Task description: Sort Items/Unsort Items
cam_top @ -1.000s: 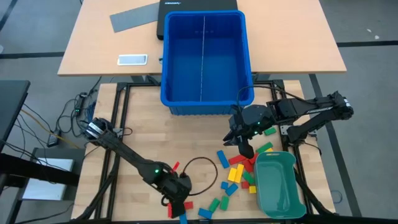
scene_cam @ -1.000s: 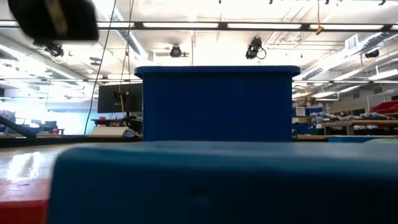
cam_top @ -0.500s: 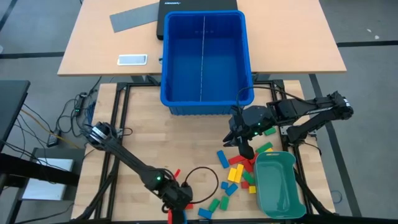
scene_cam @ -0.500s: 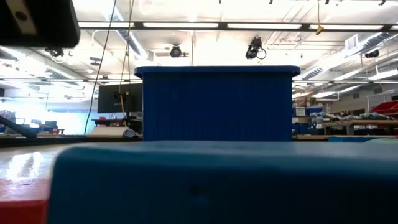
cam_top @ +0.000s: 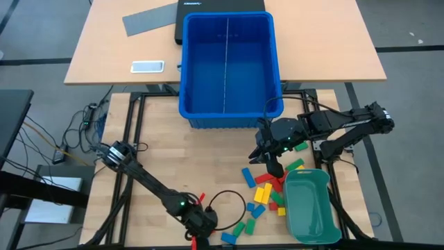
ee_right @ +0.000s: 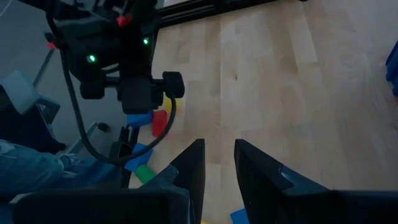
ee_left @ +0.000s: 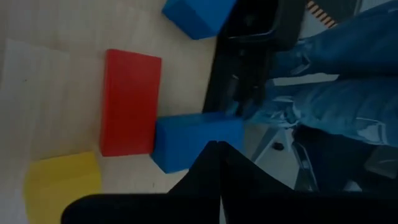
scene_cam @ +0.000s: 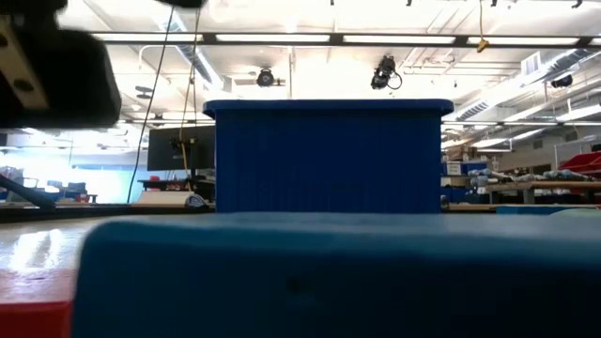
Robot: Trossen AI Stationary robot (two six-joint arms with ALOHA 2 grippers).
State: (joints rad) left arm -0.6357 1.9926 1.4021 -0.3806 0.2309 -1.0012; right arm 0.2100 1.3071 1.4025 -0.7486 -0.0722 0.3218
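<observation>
Small red, yellow, green and blue blocks (cam_top: 267, 191) lie loose on the wooden table, beside the teal tray (cam_top: 309, 205). My left gripper (cam_top: 196, 239) is shut and low at the table's near edge. In its wrist view the shut tips (ee_left: 216, 149) stand at the edge of a blue block (ee_left: 186, 140), which lies flat next to a red block (ee_left: 130, 99) and a yellow one (ee_left: 62, 180). My right gripper (cam_top: 275, 169) hangs above the block pile, open (ee_right: 217, 155), with bare wood showing between its fingers. My left gripper's shut fingertips come slanting down from above at one end of the blue block (ee_left: 214, 127), which lies flat on the table. I cannot tell whether they touch it.
A large blue bin (cam_top: 229, 69) stands at the table's far side. A grey sheet (cam_top: 149, 19) and a white phone (cam_top: 148, 67) lie on the desk behind. A person's legs in jeans (ee_left: 336, 81) stand just past the near edge. In the low view, a blue block (scene_cam: 329, 272) fills the foreground.
My left gripper has gone down and toward the table's near edge, staying shut, and now covers the red and blue blocks lying there. The blocks have kept their places.
</observation>
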